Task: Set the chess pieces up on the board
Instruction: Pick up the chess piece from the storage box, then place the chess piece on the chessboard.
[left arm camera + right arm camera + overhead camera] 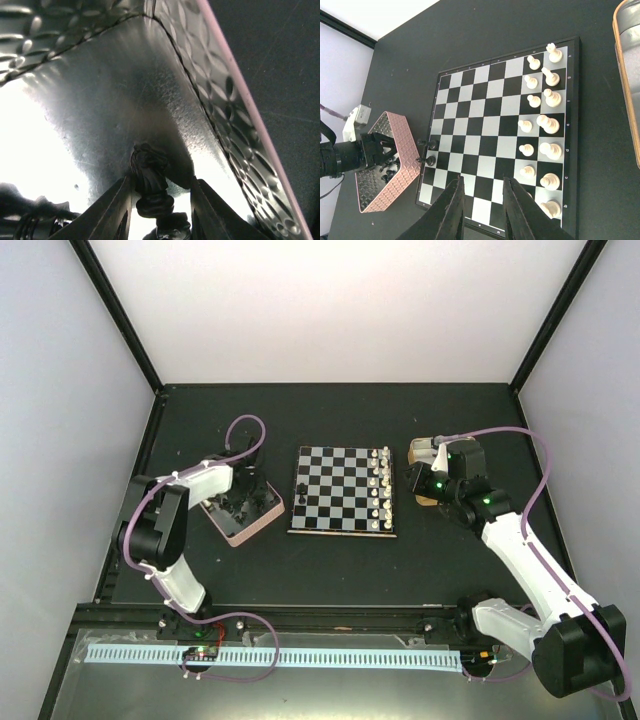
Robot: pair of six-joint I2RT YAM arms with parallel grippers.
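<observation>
Your left gripper (160, 192) straddles a black chess piece (149, 167) in the pink tin (227, 100), jaws apart to pinch it; right gripper (482, 184) hovers spread, empty.

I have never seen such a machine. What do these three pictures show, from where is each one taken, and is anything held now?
The machine is a left arm and a right arm, bolted at the near edge of a dark table. One picture looks down from above; the other two come from a camera on each wrist. On the table lie a chessboard, a pink-rimmed tin and a gold-rimmed tin. White pieces stand along one side of the board, two black pieces on the opposite side. The left claw is inside the pink tin, its fingers on either side of a black piece, but a gap shows, so nothing is gripped yet. The right claw is open and empty.
</observation>
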